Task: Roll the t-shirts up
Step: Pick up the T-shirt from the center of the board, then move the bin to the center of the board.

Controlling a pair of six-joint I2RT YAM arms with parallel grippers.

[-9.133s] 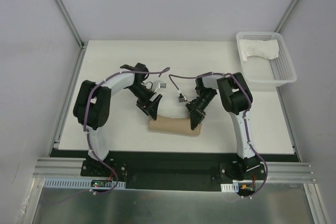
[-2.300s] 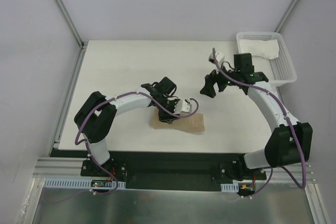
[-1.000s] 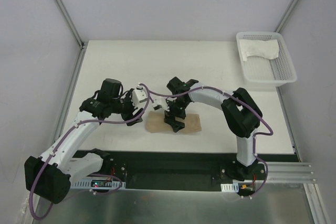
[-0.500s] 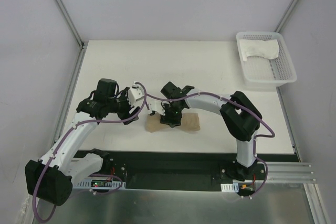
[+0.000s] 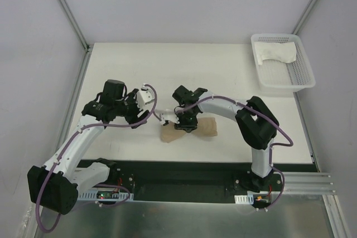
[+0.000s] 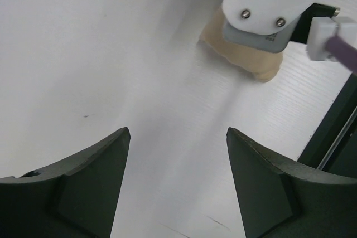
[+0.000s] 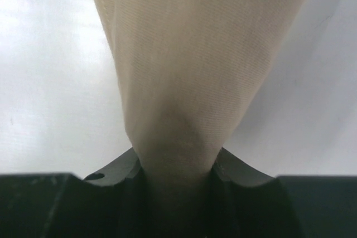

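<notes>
The tan t-shirt (image 5: 203,127) lies as a short roll near the table's front middle. My right gripper (image 5: 184,125) is shut on it from above, near its middle; in the right wrist view the tan cloth (image 7: 189,71) is pinched between the jaws. My left gripper (image 5: 146,111) is open and empty, to the left of the roll and apart from it; its wrist view shows the roll's end (image 6: 251,62) beyond the open fingers (image 6: 262,182). The white t-shirt (image 5: 276,53) lies in the basket at the back right.
A white plastic mesh basket (image 5: 300,79) stands at the table's back right corner. A black strip (image 5: 184,163) runs along the table's front edge just in front of the roll. Metal frame posts stand at the back corners.
The left arm pulled away to the left and opened. The right arm came from the basket side onto the tan roll and closed on it; the roll's left end has shifted slightly right.
</notes>
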